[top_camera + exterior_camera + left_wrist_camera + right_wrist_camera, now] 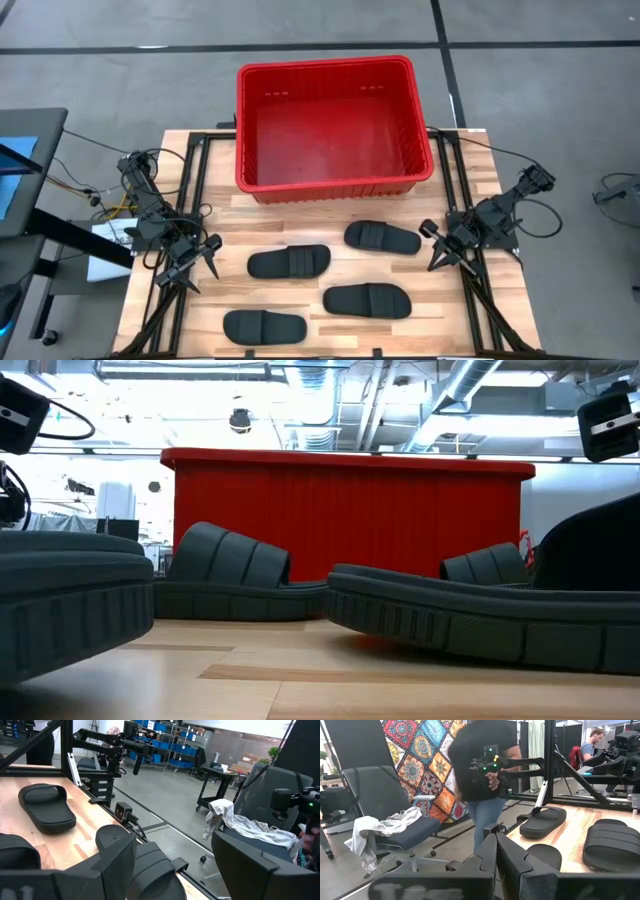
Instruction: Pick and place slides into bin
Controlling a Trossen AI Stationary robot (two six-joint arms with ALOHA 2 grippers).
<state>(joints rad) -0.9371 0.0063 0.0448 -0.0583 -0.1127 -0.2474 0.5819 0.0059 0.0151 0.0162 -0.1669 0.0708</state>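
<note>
High view: left gripper [198, 266] open, right gripper [441, 252] closed, both idle.

a light wooden table [500, 190] of plank strips carries everything. the bin [334, 181], a red crate, stands at the far edge, about centred. four black slides lie on the bare wood nearer the front: one [382, 237] just in front of the bin toward the right edge, one [289, 262] left of it near the middle, one [366, 300] closer to the front, and one [264, 326] by the front edge, left of centre.
</note>
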